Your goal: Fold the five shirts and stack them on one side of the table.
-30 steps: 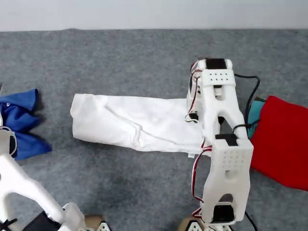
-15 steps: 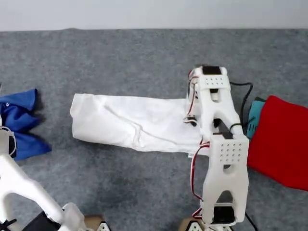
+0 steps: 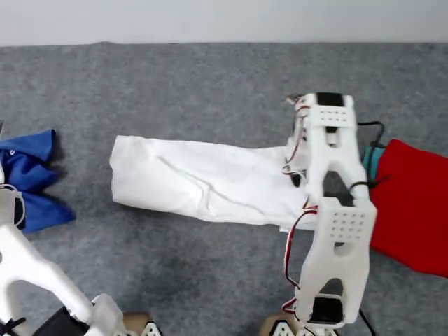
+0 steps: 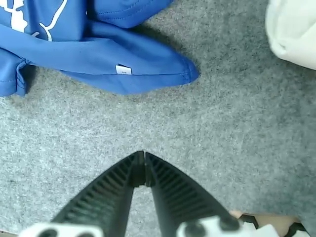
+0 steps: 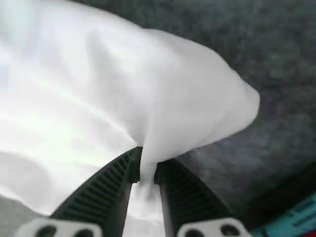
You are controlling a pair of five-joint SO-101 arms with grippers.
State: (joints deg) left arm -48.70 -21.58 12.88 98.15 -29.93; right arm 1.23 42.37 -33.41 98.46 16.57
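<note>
- Two grippers, both clenched: the right gripper (image 5: pixel 147 165) grasps cloth, the left gripper (image 4: pixel 144 158) grasps nothing.
- On the right, the right fingers (image 5: pixel 111 192) pinch a raised fold of the white shirt (image 3: pixel 203 182). Cloth is bunched between the tips and bulges up just beyond them.
- From that pinch the white shirt runs off as a long creased strip, flat on the grey table cover (image 3: pixel 210 77). Its far end is well apart from the fingers.
- In the high view the right arm (image 3: pixel 336 224) stands over the pinched end of the strip.
- Near the pinch, on the side away from the strip, lies the red shirt (image 3: pixel 413 210).
- A teal shirt (image 3: pixel 371 157) peeks out at the red one's edge, between red cloth and arm. It is close to the right fingers and not touching them.
- On the left, the left fingers (image 4: pixel 113 187) meet at the tips with no gap, over bare grey cover. They do not touch it.
- Ahead of those tips and apart from them lies the crumpled blue shirt (image 4: pixel 98 49), a small white tag on its near hem.
- One rounded end of the white shirt also sits ahead of the left tips, off to one side and well apart.
</note>
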